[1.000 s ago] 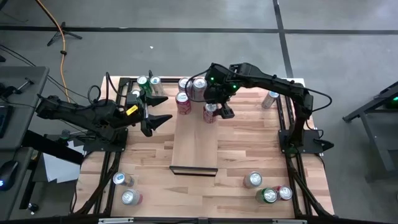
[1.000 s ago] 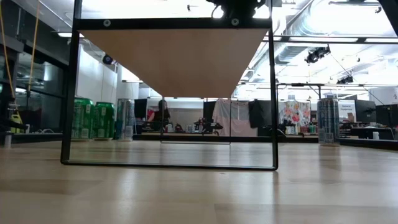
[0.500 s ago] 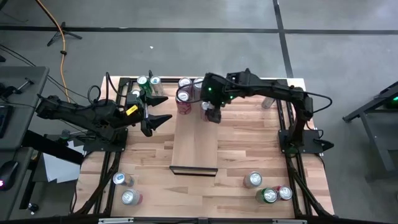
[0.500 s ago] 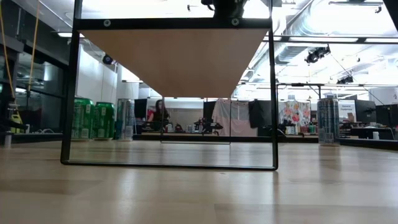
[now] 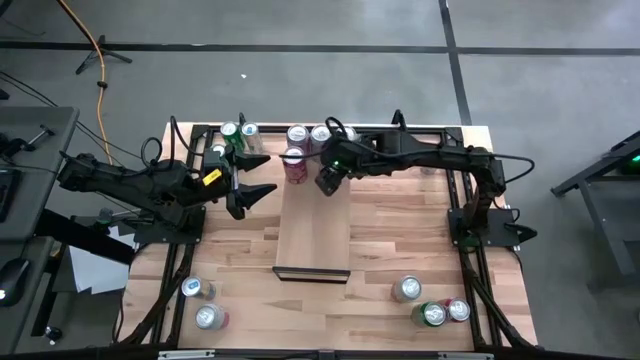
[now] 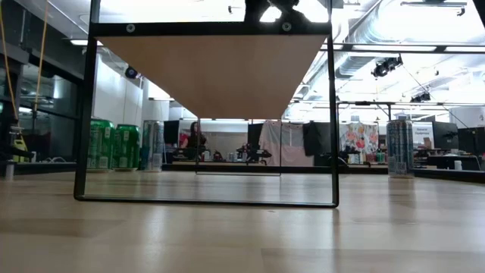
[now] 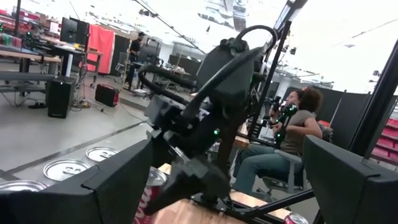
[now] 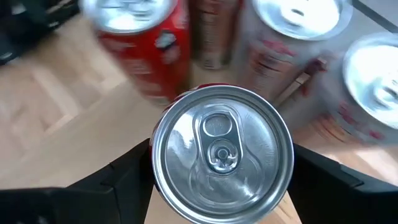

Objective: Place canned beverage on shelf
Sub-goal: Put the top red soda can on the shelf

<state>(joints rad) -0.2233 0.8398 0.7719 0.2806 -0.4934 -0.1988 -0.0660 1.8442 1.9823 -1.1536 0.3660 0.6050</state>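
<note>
While red cans (image 5: pixel 296 164) crowd close, right gripper (image 8: pixel 221 186) clasps a can (image 8: pixel 222 155).

Open-plan robotics lab or workshop, grey concrete floor (image 5: pixel 300 60), exposed ceiling ducts (image 6: pixel 364 30), cluttered workbenches (image 7: pixel 37 59), seated person (image 7: pixel 292 140), orange cable (image 5: pixel 95 50) trailing beside the table (image 5: pixel 400 230)

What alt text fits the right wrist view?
A silver-topped can seen from directly above sits between the right gripper's two dark fingers, over the pale shelf. Beyond it stand a red can and two more silver-topped cans.
</note>
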